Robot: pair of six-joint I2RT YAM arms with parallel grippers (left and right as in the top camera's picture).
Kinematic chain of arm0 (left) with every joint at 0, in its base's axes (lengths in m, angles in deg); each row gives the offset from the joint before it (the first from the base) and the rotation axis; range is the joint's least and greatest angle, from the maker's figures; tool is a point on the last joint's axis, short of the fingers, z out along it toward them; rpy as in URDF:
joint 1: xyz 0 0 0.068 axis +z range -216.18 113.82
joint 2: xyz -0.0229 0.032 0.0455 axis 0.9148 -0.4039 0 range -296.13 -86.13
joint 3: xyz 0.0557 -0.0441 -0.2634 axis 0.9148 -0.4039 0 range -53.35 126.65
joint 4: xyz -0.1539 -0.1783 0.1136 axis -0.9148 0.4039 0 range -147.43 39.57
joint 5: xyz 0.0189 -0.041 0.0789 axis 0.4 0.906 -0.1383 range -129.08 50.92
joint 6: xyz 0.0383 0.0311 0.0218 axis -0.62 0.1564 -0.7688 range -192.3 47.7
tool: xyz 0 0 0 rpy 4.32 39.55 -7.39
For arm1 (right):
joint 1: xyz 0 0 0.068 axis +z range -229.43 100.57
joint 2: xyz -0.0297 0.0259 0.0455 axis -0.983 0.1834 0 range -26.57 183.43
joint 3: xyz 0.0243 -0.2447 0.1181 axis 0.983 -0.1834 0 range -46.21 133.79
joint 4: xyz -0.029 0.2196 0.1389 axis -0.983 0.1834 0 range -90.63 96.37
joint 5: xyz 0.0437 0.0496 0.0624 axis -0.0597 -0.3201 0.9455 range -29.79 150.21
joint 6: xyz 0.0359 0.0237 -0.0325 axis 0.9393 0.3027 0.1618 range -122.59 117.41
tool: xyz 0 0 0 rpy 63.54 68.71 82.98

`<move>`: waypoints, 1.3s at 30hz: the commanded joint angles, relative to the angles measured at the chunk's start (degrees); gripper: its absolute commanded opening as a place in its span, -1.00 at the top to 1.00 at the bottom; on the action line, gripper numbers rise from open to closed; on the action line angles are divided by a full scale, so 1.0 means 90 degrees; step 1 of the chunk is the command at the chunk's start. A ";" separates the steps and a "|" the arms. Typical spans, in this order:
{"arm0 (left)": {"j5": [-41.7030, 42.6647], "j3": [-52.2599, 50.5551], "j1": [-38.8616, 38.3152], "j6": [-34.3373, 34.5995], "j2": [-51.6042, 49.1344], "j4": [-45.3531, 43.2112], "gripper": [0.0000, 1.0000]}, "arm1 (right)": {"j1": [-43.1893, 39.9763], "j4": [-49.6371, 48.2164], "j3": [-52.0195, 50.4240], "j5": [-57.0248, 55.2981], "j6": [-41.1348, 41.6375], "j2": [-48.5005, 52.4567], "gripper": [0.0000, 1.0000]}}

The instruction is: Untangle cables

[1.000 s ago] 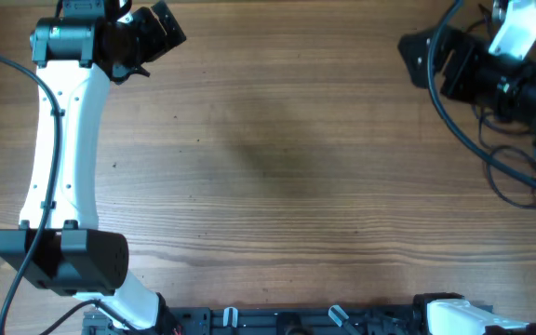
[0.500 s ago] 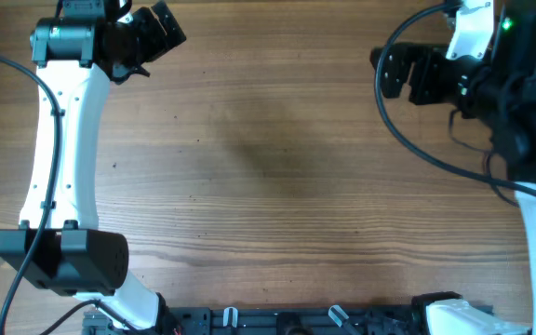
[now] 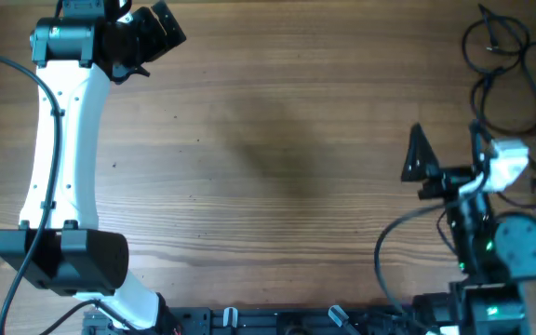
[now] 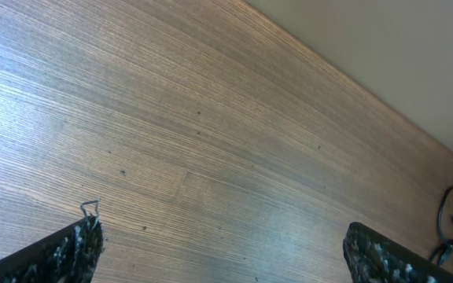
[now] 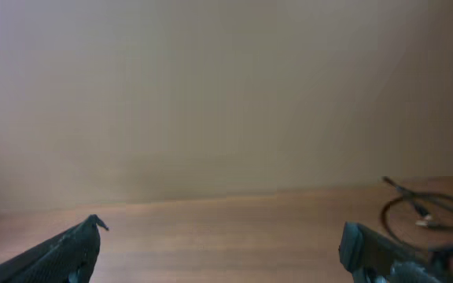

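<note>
On grained wood, black cables loop loosely.

Cables in loose loops, top right; right hand below them, apart; left hand top left.

The left arm, down the left of the overhead frame, is a long white link between black cylindrical joint housings, with a thin black cable along it. The right arm, at lower right, is mostly black with a white block, small green lights and a looping black wire. The left gripper and right gripper have black, rough-speckled fingers.
</note>
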 commanded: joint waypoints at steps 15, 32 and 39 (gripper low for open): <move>-0.0061 0.0061 0.0024 0.0058 0.0100 -0.0019 -1.00 | -0.0136 0.0085 -0.2888 -0.0240 0.0109 -0.2698 -0.99; -0.0061 0.0061 0.0024 0.0058 0.0100 -0.0019 -1.00 | -0.0136 0.0090 -0.2888 -0.0061 0.0117 -0.2674 -1.00; -0.0061 0.0061 0.0024 0.0058 0.0100 -0.0017 -1.00 | -0.0136 0.0090 -0.2888 -0.0058 0.0117 -0.2674 -1.00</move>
